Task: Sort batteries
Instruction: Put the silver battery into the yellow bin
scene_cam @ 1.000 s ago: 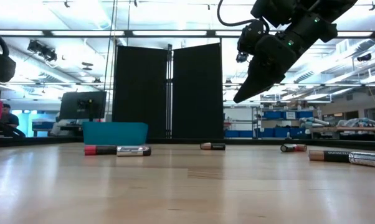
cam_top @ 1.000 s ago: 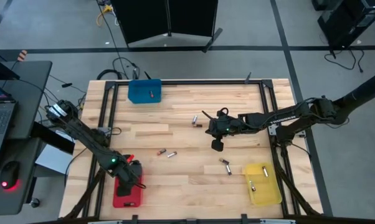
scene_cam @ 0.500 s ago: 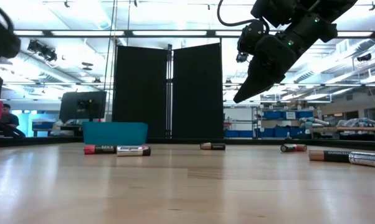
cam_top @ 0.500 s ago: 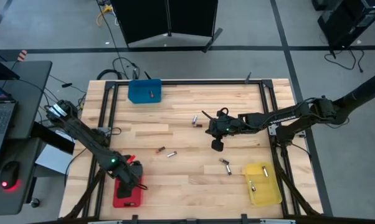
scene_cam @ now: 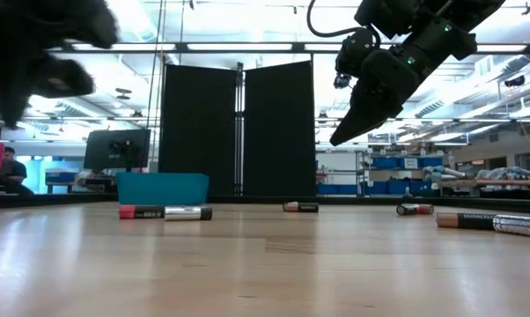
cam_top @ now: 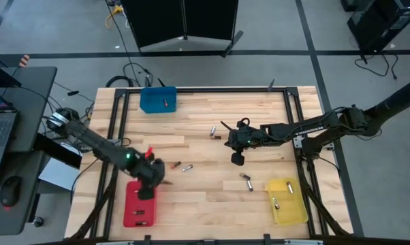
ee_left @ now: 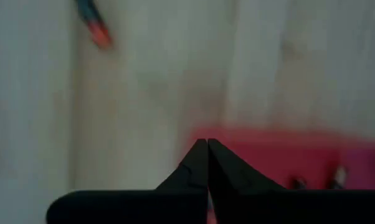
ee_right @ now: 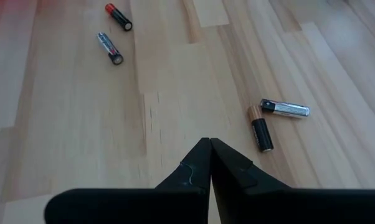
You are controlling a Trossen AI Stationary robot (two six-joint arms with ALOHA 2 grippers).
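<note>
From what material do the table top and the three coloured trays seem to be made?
Table top: pale wood planks, somewhat glossy, judging by the visible grain and seams. Blue tray, red tray and yellow tray: probably moulded plastic, with uniform colour and smooth rounded walls, though this is uncertain.

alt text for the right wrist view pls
The right gripper, its dark fingers shut and empty, hangs over a light wooden table. Two batteries lie apart farther off, and two more lie together to one side.
</note>
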